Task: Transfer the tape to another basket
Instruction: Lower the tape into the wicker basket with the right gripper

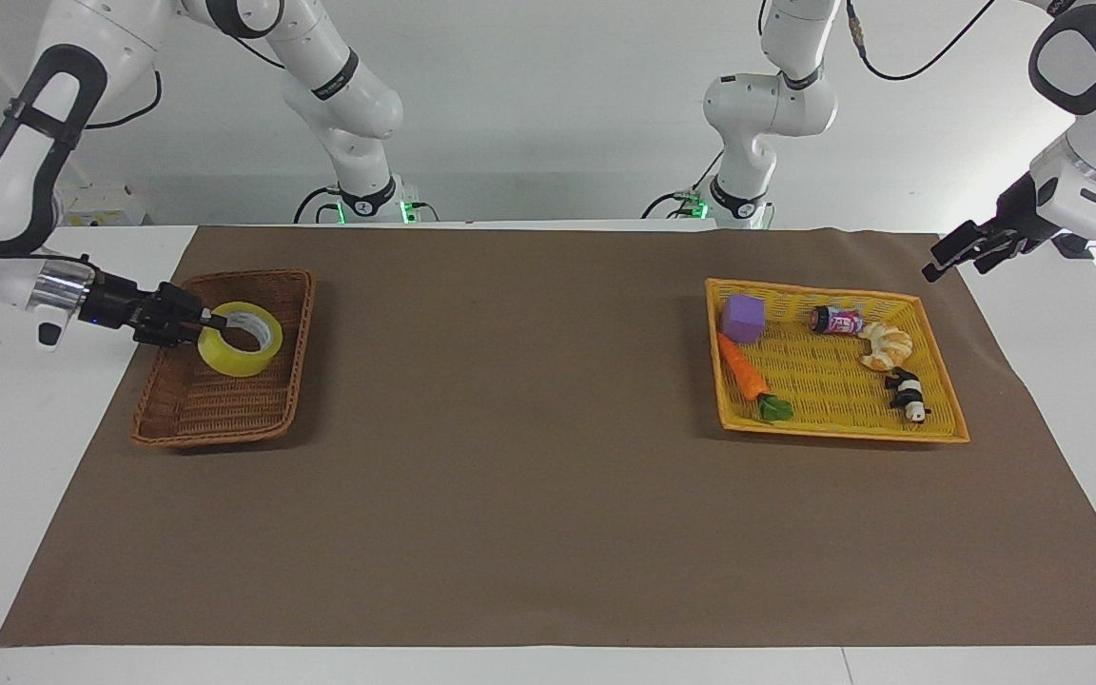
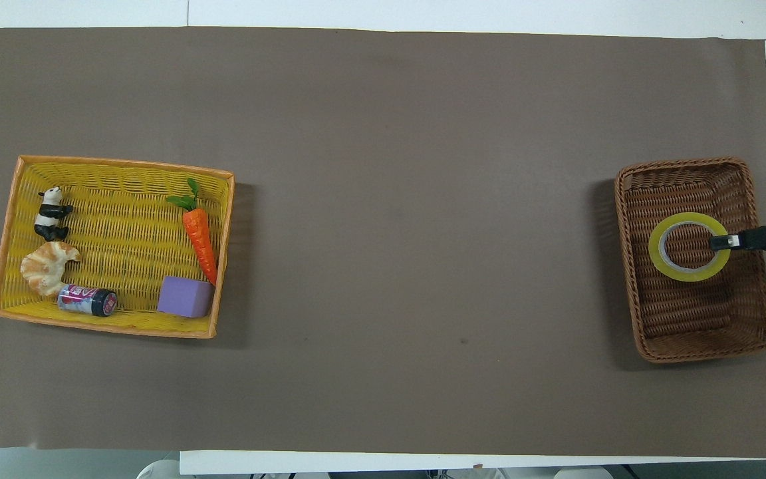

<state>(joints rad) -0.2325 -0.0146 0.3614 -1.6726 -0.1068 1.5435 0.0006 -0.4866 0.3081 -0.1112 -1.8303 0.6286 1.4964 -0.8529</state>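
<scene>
Now your right gripper (image 1: 196,323) pinches the tape's (image 1: 240,339) wall over the wicker basket (image 1: 177,419); lower it onto the weave before letting go. The left gripper (image 1: 962,249) waits, fingers open.

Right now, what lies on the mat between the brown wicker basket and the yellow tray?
Nothing: the brown mat is bare between the basket and the yellow tray, seen most plainly in the overhead view.
</scene>
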